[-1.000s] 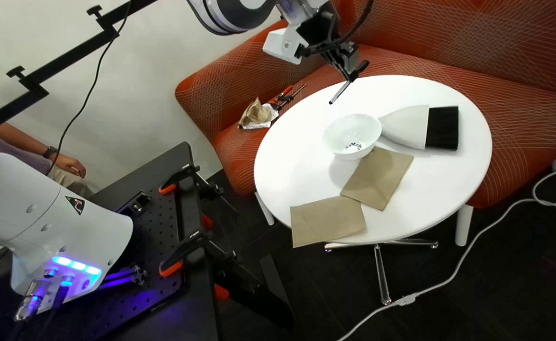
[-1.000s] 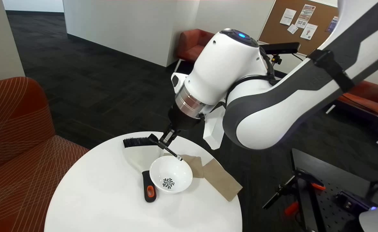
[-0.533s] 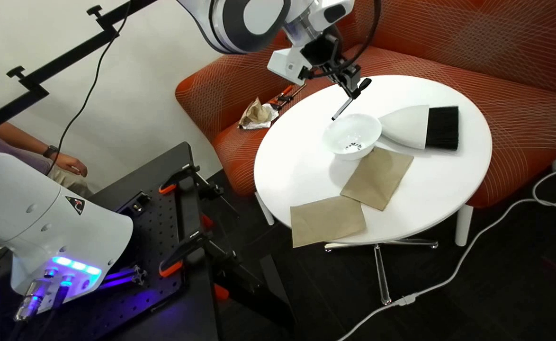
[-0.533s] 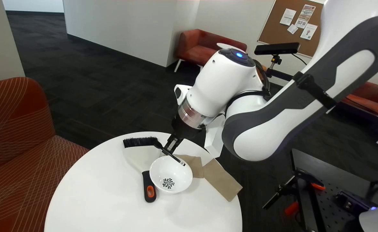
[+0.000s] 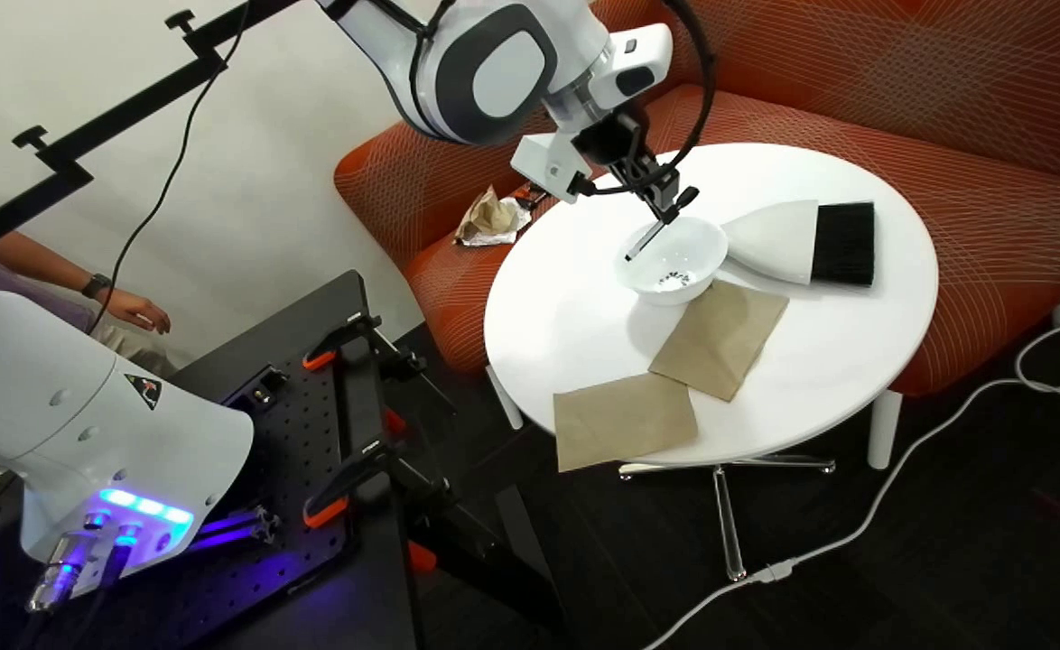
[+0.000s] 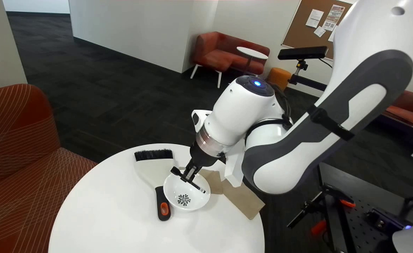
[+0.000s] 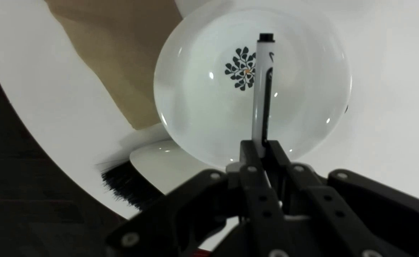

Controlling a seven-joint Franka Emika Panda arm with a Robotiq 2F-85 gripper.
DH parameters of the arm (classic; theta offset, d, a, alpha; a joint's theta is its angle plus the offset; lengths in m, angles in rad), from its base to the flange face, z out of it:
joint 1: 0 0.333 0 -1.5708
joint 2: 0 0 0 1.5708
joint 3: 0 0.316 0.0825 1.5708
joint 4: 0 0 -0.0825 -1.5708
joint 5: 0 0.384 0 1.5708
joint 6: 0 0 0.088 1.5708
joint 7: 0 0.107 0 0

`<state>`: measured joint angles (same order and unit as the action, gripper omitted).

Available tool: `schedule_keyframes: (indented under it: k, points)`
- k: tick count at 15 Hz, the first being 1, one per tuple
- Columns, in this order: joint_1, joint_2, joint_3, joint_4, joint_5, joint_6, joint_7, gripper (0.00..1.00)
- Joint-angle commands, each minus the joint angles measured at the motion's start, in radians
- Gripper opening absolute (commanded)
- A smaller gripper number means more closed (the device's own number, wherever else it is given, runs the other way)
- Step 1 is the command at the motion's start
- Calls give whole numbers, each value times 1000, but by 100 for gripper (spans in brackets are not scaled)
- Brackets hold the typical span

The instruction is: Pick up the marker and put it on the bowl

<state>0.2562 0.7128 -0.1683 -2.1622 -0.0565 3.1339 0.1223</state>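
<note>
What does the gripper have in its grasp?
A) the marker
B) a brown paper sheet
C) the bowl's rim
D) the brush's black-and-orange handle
A: in the wrist view, the gripper pinches the marker, whose pale, black-ended barrel sticks out in front of the bowl.

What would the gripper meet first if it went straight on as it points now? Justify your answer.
Most likely the inside of the bowl, which lies ahead of the gripper in the wrist view. The marker it grips may touch first; the gap is hard to judge.
</note>
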Motion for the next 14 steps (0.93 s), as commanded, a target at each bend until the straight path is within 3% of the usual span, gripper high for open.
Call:
schedule_keyframes:
  k: [1, 5, 6, 7, 14]
  points:
    - [-12, 19, 15, 0, 19, 43, -7, 3]
    - [-9, 25, 14, 0, 24, 59, -9, 6]
    - [-14, 22, 21, -2, 24, 63, -12, 36]
    - [-11, 20, 18, -4, 25, 65, -12, 37]
    - [-5, -5, 16, -29, 30, 110, -14, 88]
